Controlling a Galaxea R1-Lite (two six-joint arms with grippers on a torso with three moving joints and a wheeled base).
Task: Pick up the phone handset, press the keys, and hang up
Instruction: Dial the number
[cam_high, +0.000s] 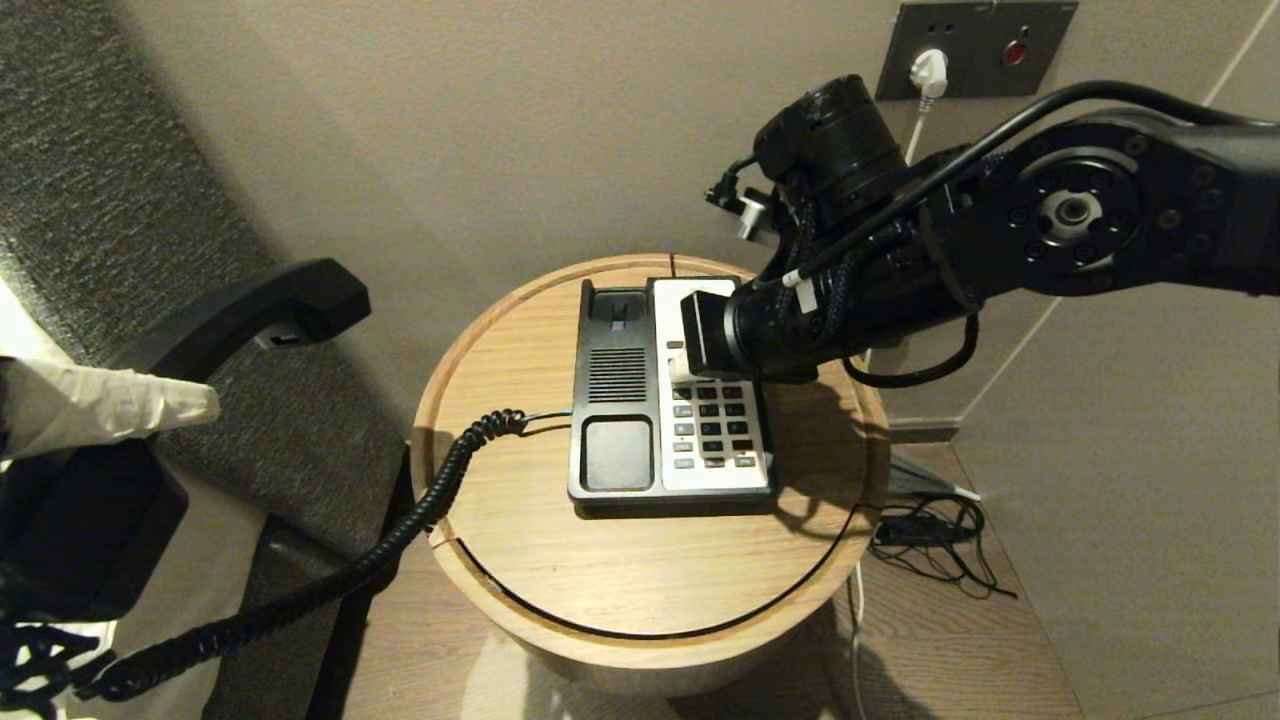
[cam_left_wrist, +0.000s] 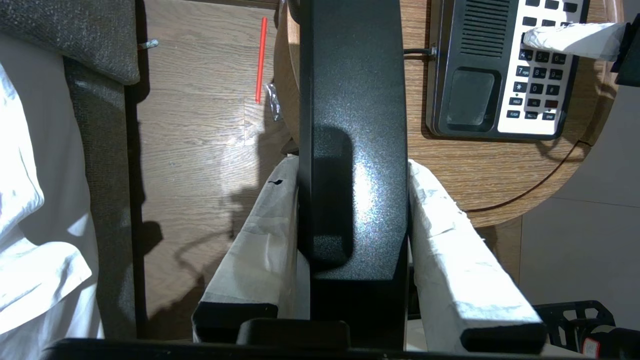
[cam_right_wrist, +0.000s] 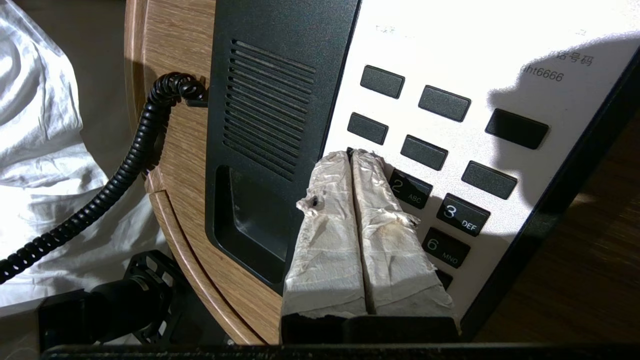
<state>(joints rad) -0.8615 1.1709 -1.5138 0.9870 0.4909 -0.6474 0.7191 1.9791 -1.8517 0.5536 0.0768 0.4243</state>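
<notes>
Beige wall and a grey socket plate (cam_high: 975, 48) stood behind a round wooden side table (cam_high: 640, 570), on which the black-and-white phone base (cam_high: 668, 395) sat with its empty cradle toward the robot's left. Well off that side, clear of the table and raised over the bed (cam_high: 130, 200), the left gripper (cam_left_wrist: 352, 200) was clamped on the phone handset (cam_left_wrist: 352, 125), its paper-wrapped fingers (cam_left_wrist: 450, 235) pressed to both flanks of the shaft; the coiled cord (cam_high: 400, 520) ran slack from the base down toward that arm. The handset's long axis ran straight out between those fingers, away from the wrist.

At the keypad (cam_high: 712, 425), the right gripper (cam_right_wrist: 352, 160) had its two wrapped fingers pinched flat together into a single probe, holding nothing, the tips down on the upper left corner of the number block, just beside the 2 key (cam_right_wrist: 410, 188). My reading is that the key pressing was underway, so the right arm was the nearer one for that step (hanging up would fall to the left).

Whichever key lay under the tips was covered. From the head view the right forearm hid the upper keys, and the left gripper was cut off at the frame edge
</notes>
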